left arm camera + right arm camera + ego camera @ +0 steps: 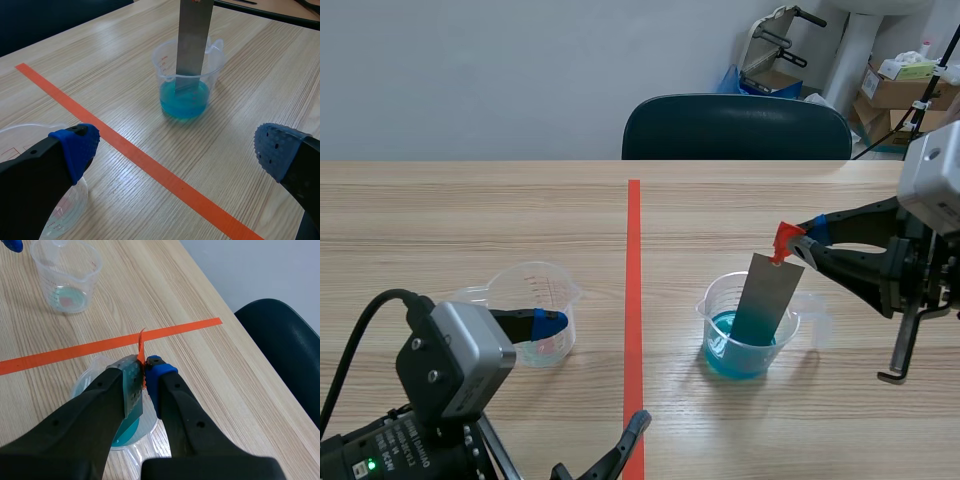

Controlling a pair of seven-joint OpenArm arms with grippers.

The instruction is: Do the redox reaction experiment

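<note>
- two clear plastic measuring cups stand on the wooden table (pixel 470 200), one on each side of the orange-red tape line (pixel 634 300).
- the right-hand cup (pixel 712 322) holds blue liquid (pixel 185 100); the left-hand cup (pixel 525 285) sits just beside our left gripper (pixel 177 147).
- the grey metal strip (pixel 765 300) leans tilted in the right-hand cup. its lower end is down in the blue liquid, as far as we can tell, and its upper end is well above the rim.
- our right gripper (pixel 798 245) is clamped narrow on the strip's top end, by an orange-red tab (pixel 783 240).
- our left gripper is spread wide and holds nothing.
- we judge the strip thin, stiff and light, and smooth enough to slip between the pads once wet, so the dry top end is the place to hold it.
- we reckon the right-hand cup is light, thin plastic and could tip if the strip levers against its rim.
</note>
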